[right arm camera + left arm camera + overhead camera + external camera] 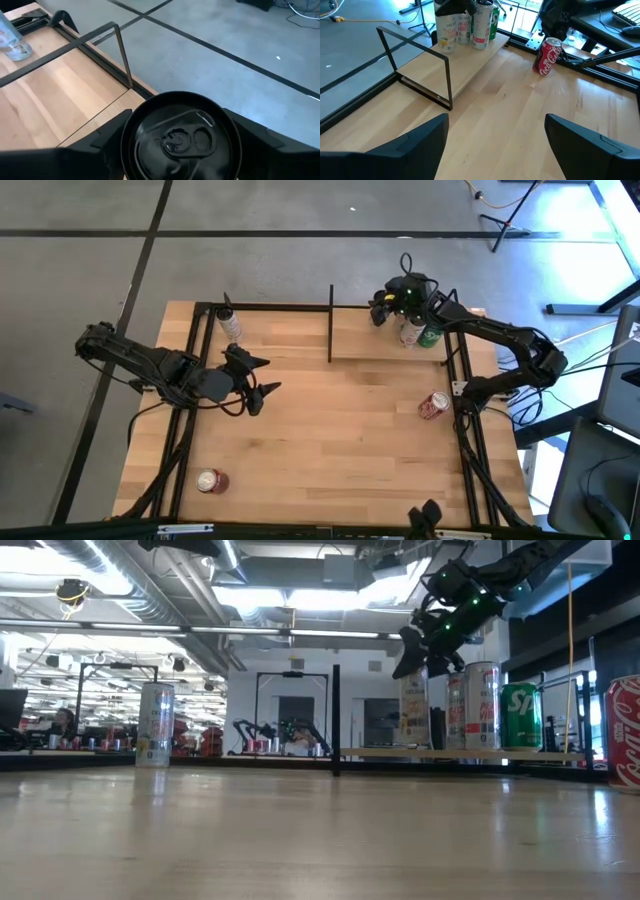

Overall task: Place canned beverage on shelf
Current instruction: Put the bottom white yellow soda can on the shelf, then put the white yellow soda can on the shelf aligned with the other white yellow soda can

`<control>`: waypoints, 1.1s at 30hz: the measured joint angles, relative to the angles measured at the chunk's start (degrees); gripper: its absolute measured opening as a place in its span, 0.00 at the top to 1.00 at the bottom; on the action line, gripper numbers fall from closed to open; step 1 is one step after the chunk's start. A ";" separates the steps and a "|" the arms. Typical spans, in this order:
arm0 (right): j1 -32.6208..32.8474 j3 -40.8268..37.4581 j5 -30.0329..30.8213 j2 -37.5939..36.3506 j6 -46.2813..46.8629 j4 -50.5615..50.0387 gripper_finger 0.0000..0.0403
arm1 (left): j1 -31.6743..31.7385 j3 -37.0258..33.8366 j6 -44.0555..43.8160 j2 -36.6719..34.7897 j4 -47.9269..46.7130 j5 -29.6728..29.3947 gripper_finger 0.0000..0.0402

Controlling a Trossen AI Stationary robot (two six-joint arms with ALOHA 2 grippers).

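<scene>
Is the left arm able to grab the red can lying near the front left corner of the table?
Probably yes. The left gripper hovers over the table's left side with jaws open and empty, and the red can lies alone on bare wood, with nothing between them. The right gripper is busy far off at the shelf.

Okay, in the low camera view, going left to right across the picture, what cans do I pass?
Tall silver can standing alone → pale can under the right gripper → two silver cans with red print → green can → red cola can at the edge. The middle four stand on the shelf.
</scene>
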 joint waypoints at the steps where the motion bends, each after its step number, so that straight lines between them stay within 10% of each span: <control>1: 0.00 0.02 0.04 0.04 -0.05 -0.02 0.36 | 0.00 0.00 0.00 0.00 0.00 0.00 0.19; 24: 0.00 0.33 2.61 0.11 -1.16 -2.97 0.20 | -0.02 0.02 -0.01 0.00 0.00 1.75 0.19; 33: 0.04 12.35 1.77 0.21 -3.44 -20.55 0.20 | -0.01 0.02 4.27 0.00 0.02 1.75 0.19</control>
